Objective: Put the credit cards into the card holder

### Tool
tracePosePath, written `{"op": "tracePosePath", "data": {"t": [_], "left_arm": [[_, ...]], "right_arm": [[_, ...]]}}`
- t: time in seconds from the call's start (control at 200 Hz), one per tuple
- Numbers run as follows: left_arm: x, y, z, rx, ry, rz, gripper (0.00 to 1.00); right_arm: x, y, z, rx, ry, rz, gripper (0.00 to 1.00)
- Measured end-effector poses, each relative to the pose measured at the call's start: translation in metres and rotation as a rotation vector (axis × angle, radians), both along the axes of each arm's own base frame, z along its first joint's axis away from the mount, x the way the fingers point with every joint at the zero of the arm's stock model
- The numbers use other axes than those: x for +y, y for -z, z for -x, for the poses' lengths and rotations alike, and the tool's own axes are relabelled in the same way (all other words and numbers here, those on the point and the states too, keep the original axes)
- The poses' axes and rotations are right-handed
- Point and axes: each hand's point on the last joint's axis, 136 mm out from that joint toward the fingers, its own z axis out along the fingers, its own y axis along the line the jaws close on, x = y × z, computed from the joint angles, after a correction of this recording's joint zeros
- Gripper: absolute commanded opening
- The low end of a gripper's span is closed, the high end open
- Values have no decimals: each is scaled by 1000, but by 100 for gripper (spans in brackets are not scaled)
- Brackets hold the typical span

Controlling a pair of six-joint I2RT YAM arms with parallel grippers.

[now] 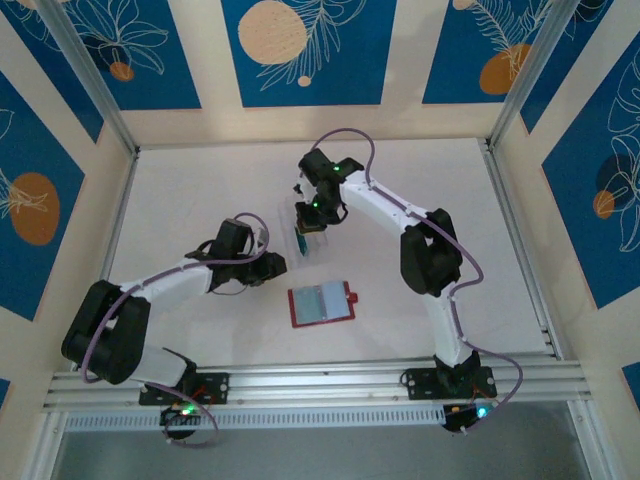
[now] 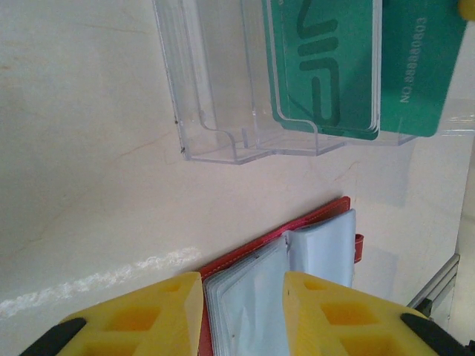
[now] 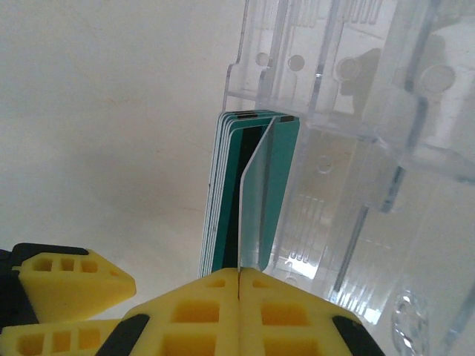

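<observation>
The card holder (image 1: 320, 304) lies open on the table, red with pale blue plastic sleeves (image 2: 319, 245) facing up. A stack of teal credit cards (image 3: 223, 185) stands in a clear plastic case (image 3: 356, 148). My right gripper (image 3: 239, 276) is shut on the edge of one teal card (image 3: 267, 185), which stands slightly apart from the stack. In the top view that gripper (image 1: 305, 228) hangs over the case. My left gripper (image 2: 243, 285) is open well above the table, just off the holder's back-left corner, with the sleeves showing between its yellow fingers (image 2: 167, 311). It does not touch them.
The clear case (image 2: 223, 111) sits on the table a short way behind the holder, with an empty front compartment. The right arm's elbow (image 1: 430, 255) hangs to the right of the holder. An aluminium rail (image 1: 300, 378) runs along the near edge.
</observation>
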Motion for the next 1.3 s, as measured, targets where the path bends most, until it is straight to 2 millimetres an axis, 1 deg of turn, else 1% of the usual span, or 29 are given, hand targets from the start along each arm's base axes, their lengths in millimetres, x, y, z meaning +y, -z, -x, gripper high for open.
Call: {"op": "tracePosePath", "data": {"t": [0.245, 0.535, 0.625, 0.71, 0.845, 0.895, 0.96, 1.04, 1.185, 1.3], "left_arm": [[0, 0, 0, -10, 12, -6, 34], [2, 3, 2, -5, 15, -12, 35], [2, 2, 2, -10, 16, -11, 35], [2, -1, 2, -25, 23, -10, 35], [3, -5, 4, -34, 35, -11, 35], [2, -6, 5, -36, 39, -9, 35], [2, -6, 6, -38, 47, -8, 35], [0, -8, 9, -45, 64, -6, 35], [-9, -8, 16, -48, 103, -1, 35], [-14, -4, 26, -36, 130, -5, 35]], "right_arm": [[-3, -23, -1, -42, 5, -27, 0], [-7, -32, -2, -70, 13, -20, 0], [-13, -41, 4, -85, 17, -19, 0], [-20, -53, 12, -105, 22, -21, 0], [-35, -71, 33, -128, 33, -29, 0], [-40, -73, 40, -134, 35, -29, 0], [-46, -73, 52, -132, 41, -26, 0], [-53, -67, 66, -117, 44, -14, 0], [-60, -45, 93, -73, 47, 19, 0], [-64, -29, 112, -47, 49, 41, 0]]}}
